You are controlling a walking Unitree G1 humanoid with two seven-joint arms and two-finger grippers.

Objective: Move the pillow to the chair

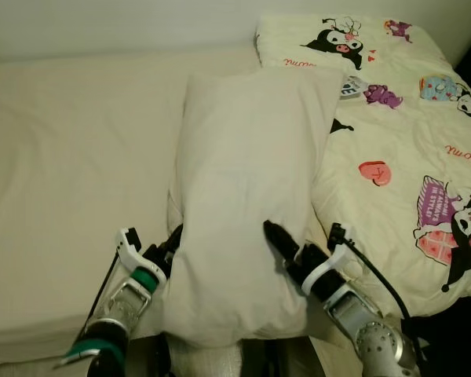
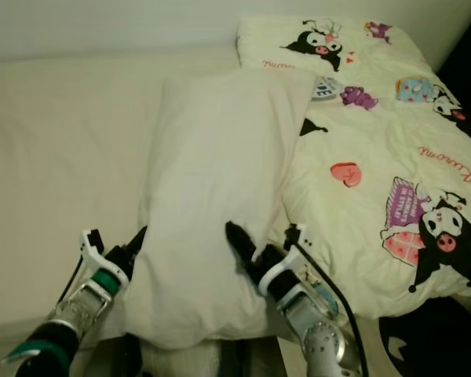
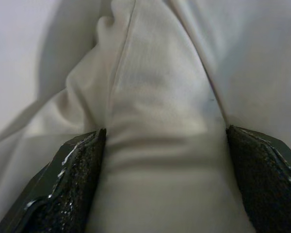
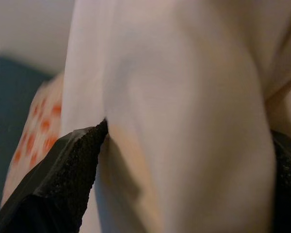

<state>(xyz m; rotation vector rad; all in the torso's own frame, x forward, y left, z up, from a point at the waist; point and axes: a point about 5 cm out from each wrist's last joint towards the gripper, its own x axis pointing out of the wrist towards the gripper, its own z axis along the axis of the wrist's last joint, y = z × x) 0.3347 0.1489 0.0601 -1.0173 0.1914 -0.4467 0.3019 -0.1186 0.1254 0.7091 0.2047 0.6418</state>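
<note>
A long cream pillow (image 1: pixel 243 181) lies lengthwise on the bed, and its near end hangs past the bed's front edge. My left gripper (image 1: pixel 171 250) clamps the pillow's near left side. My right gripper (image 1: pixel 281 242) clamps the near right side, one black finger lying on top of the fabric. In the left wrist view, pillow cloth (image 3: pixel 160 121) bulges between the two black pads (image 3: pixel 72 184). The right wrist view shows the same: cloth (image 4: pixel 184 121) pressed between the fingers (image 4: pixel 63 184).
The bed's bare cream mattress (image 1: pixel 71 173) stretches to the left of the pillow. A pale yellow quilt with cartoon prints (image 1: pixel 400 157) covers the right side and lies under the pillow's right edge. A black object with a pale print shows at the lower right. A wall runs behind the bed.
</note>
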